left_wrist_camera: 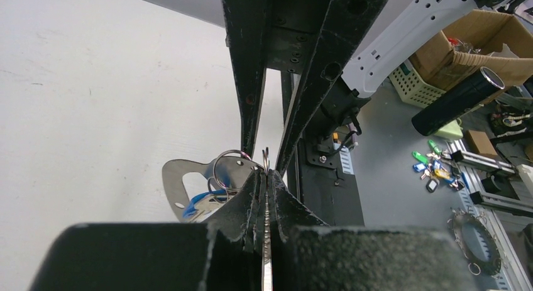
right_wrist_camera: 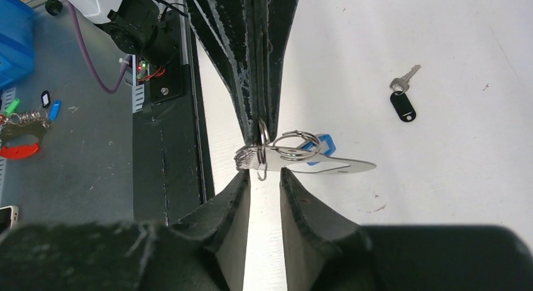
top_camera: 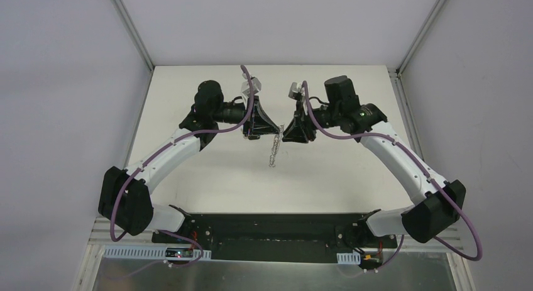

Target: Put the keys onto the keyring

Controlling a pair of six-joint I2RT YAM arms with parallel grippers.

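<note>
Enclosure with grey walls [top_camera: 63,83] around a white worktop [top_camera: 207,178]; both arms reach in from 6 o'clock and meet at the centre of the overhead view. Item 1, keyring [right_wrist_camera: 339,166]: flat, pale silvery plate with a cut-out, held off the worktop between the two end effectors. In the overhead view its row of small metal clips [top_camera: 273,151] hangs toward 6 o'clock. Item 2, blue-tagged key [right_wrist_camera: 316,142]: on a wire split ring [right_wrist_camera: 290,146] at the keyring, the tag lying against the plate. Item 3, black-tagged key [right_wrist_camera: 403,102]: loose on the worktop, well apart from the keyring, at 2 o'clock of it in the right wrist view. Left end effector [left_wrist_camera: 266,178]: jaws fully closed, pinching the keyring at a thin metal ring on its edge. Right end effector [right_wrist_camera: 264,178]: jaws parted, worktop showing through the gap, the keyring's clip end just at the fingertips; no clamp on it is visible. Off the worktop, left wrist view, 2 to 3 o'clock: cardboard box [left_wrist_camera: 484,46], black cylinder [left_wrist_camera: 457,102], spare coloured key tags [left_wrist_camera: 434,168].
</note>
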